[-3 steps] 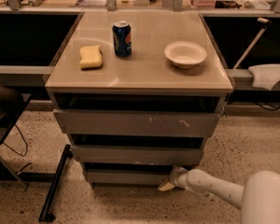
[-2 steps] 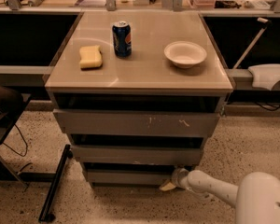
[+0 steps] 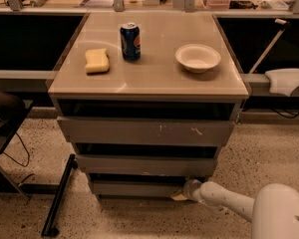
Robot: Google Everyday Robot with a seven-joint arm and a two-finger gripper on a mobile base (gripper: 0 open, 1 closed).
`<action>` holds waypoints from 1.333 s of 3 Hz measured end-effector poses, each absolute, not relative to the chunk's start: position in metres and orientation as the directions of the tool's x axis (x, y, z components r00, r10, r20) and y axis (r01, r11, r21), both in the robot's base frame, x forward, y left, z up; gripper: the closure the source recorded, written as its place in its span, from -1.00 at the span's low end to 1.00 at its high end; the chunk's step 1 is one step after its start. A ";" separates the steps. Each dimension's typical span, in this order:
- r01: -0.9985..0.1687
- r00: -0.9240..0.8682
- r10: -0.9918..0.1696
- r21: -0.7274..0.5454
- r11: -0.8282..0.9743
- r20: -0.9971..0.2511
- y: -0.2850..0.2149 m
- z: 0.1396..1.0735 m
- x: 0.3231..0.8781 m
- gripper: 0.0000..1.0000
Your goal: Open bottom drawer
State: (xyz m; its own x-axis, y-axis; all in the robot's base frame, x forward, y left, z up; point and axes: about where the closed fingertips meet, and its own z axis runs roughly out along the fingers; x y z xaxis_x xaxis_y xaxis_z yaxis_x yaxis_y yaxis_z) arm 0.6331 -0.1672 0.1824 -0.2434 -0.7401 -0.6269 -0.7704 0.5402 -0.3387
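The bottom drawer is the lowest, narrowest grey front of the cabinet, near the floor. A dark gap shows above it, and no tray is in sight. My gripper reaches in from the lower right on a white arm. It sits at the drawer's right end, touching or very near its front corner. The middle grey front and the wide scratched top front stand above it.
On the cabinet top stand a blue soda can, a yellow sponge and a white bowl. A black stand leg lies on the floor to the left. A dark chair is at far left.
My arm has drawn slightly left and closer to the bottom drawer's right end. The drawers look the same.
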 end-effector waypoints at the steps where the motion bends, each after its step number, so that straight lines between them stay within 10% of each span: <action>1: -0.770 -0.243 -0.740 -0.339 0.540 -0.627 -0.167 0.182 0.633 -0.16; 4: -0.766 -0.222 -0.748 -0.362 0.530 -0.625 -0.169 0.178 0.600 1.00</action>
State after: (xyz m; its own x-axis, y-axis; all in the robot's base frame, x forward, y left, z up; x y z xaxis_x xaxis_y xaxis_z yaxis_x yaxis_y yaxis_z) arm 0.6001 -0.1694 0.1784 -0.2224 -0.7484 -0.6249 -0.7663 0.5304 -0.3625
